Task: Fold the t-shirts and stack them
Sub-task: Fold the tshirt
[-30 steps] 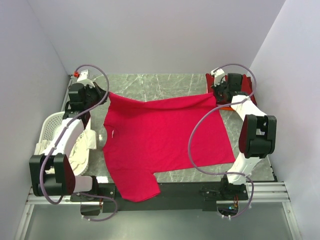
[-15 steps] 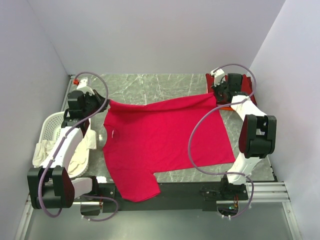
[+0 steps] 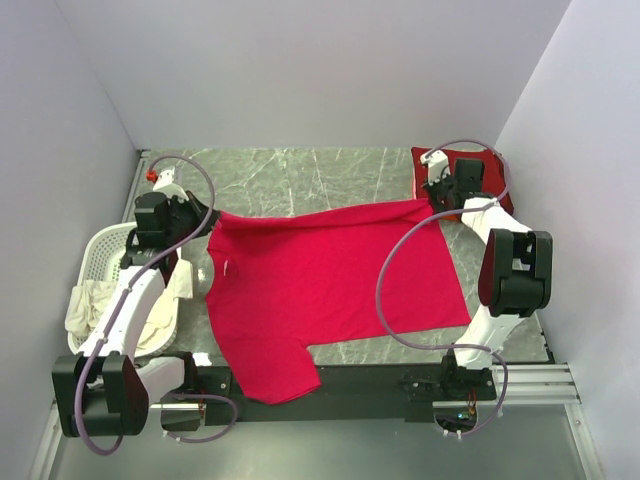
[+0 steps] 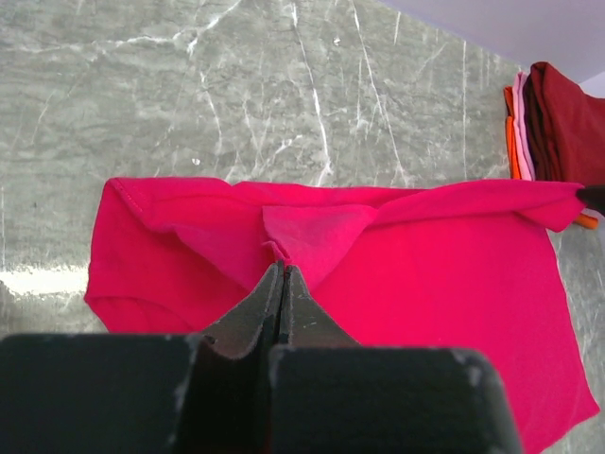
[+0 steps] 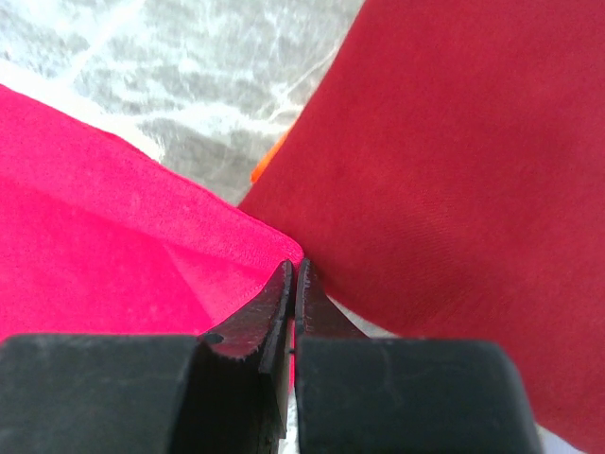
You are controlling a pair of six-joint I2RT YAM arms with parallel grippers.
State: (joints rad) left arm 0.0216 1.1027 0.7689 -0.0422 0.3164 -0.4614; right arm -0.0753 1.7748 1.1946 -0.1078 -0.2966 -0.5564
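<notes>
We see the left claw [image 4: 281, 272] and the right claw [image 5: 292, 270] both clenched on the far edge of the crimson t-shirt [image 3: 330, 280], spread left of the folded stack [image 3: 480, 158]. This edge is still right beside the stack; we judge the fold begins.

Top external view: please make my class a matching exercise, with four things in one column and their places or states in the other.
1. crimson t-shirt
2. maroon t-shirt
3. laundry basket
4. left hand

A. at the far left of the scene
B. folded, in the far right corner
C. spread across the middle
D. shut on the crimson shirt's far edge

Pairs: 1-C, 2-B, 3-A, 4-D
</notes>
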